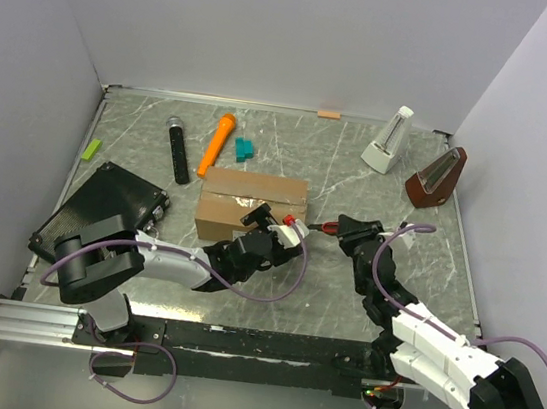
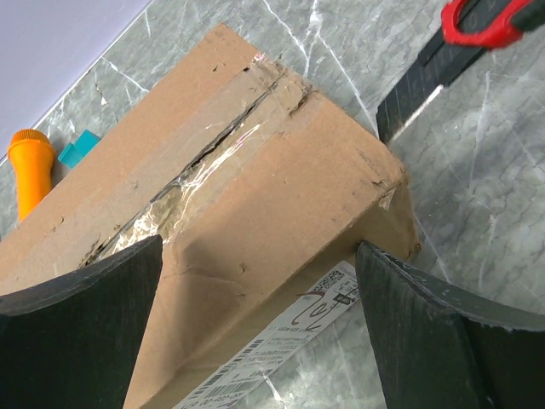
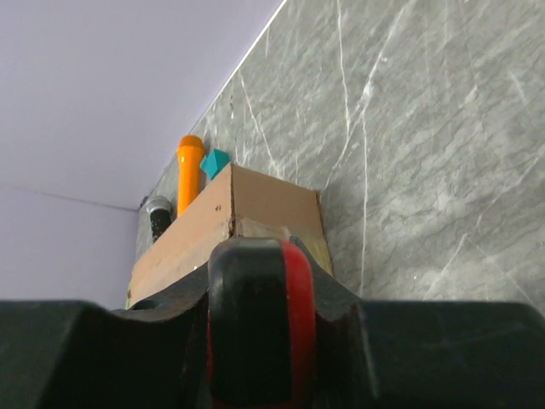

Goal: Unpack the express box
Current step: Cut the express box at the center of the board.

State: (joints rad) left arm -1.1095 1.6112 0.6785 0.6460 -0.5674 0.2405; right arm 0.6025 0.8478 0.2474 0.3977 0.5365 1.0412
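Note:
The express box (image 1: 251, 205) is a brown cardboard carton lying mid-table with its flaps down. In the left wrist view the express box (image 2: 255, 196) shows crumpled, ragged clear tape along its top seam and a white label on its side. My left gripper (image 1: 273, 227) is open, and its fingers (image 2: 77, 332) straddle the box's near right end. My right gripper (image 1: 346, 229) is shut on a red and black utility knife (image 1: 321, 227). The knife (image 2: 460, 51) hangs just right of the box's end. The knife handle (image 3: 260, 324) blocks the lower middle of the right wrist view, with the box (image 3: 247, 213) behind it.
A flat black ribbed case (image 1: 101, 212) lies at the left. Behind the box are a black microphone (image 1: 177, 148), an orange torch (image 1: 217, 144) and a teal block (image 1: 245, 149). A green block (image 1: 91, 148) sits far left. White (image 1: 388, 139) and brown (image 1: 436, 178) metronomes stand back right.

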